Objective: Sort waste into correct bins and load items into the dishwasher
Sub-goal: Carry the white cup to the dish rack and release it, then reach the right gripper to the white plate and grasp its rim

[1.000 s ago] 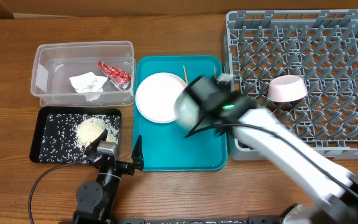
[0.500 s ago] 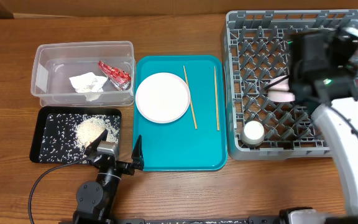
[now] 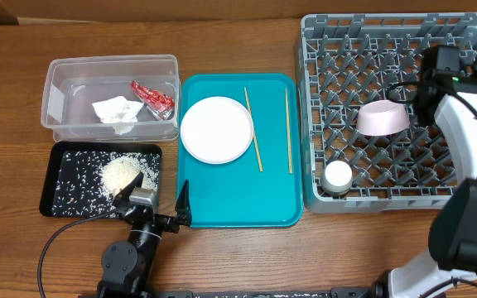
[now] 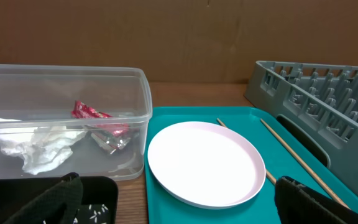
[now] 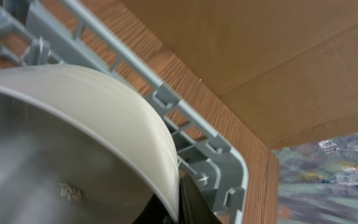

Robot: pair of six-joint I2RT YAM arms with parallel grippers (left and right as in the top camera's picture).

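- Right jaws [image 5: 174, 208] are clenched on the thin rim of a pale bowl [image 5: 73, 143], held over the back-right part of the dish rack [image 3: 387, 18].
- Change: a second ago this arm is over the teal tray [image 3: 222, 199] left of the rack. Now it is swung across to the rack's far side, bowl in tow.
- Judgement: carry is about done and setting the bowl among the pegs comes next.
- Bowl looks smooth, greyish inside with a faint stamped mark, tipped on edge.
- Already in the rack: pink bowl [image 3: 382, 118] mid-rack, tiny cup [image 3: 338, 175] at its front-left.
- Still left of the rack, on the tray: plate [image 3: 216, 130], chopsticks [image 3: 253, 130].
- Left jaws [image 3: 156, 205] released, spread wide, idle well left of the rack.
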